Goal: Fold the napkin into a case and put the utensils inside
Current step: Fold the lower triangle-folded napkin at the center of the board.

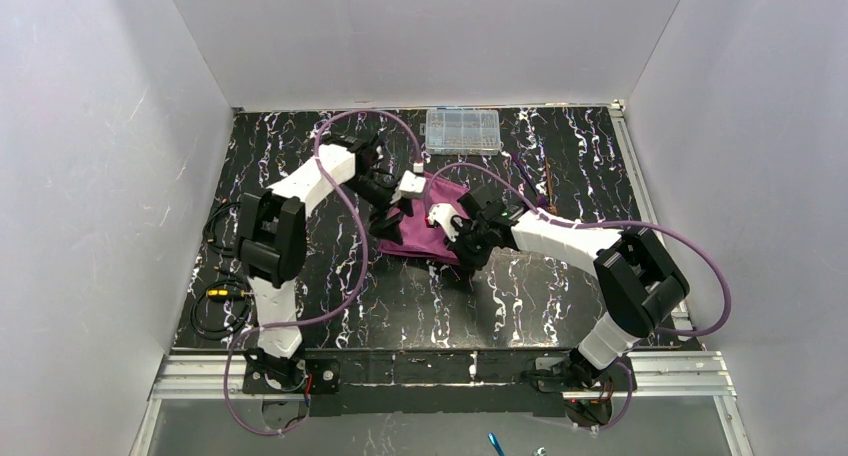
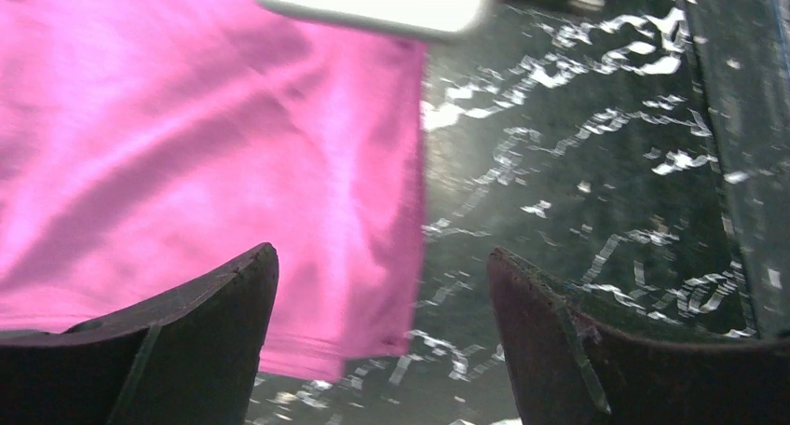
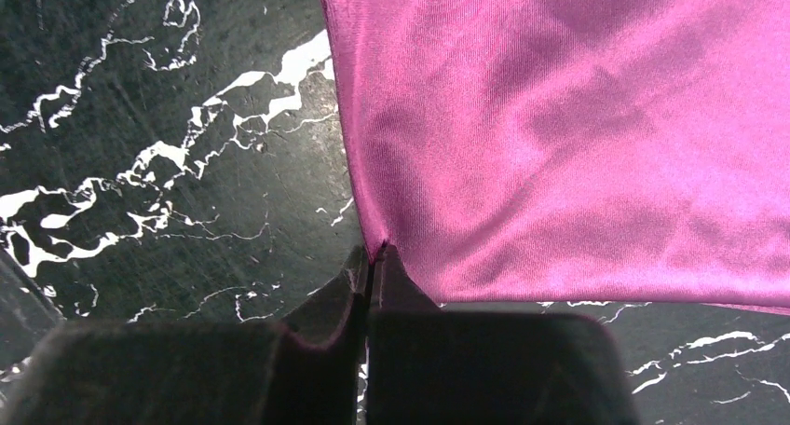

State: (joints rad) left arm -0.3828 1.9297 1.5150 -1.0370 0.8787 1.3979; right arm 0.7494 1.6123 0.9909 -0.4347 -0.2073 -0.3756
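Observation:
The plum-purple napkin lies nearly flat on the black marbled table, between my two grippers. My right gripper is shut on the napkin's near corner, and the cloth puckers at the pinch. My left gripper hangs open over the napkin's other edge. One of its fingers is above the cloth and the other is above bare table, with nothing held. In the top view the left gripper is at the cloth's left side and the right gripper at its right. The utensils, thin sticks, lie at the back right.
A clear plastic compartment box stands at the table's back edge. Purple cables loop over both arms. Black wires lie at the left edge. White walls close in three sides.

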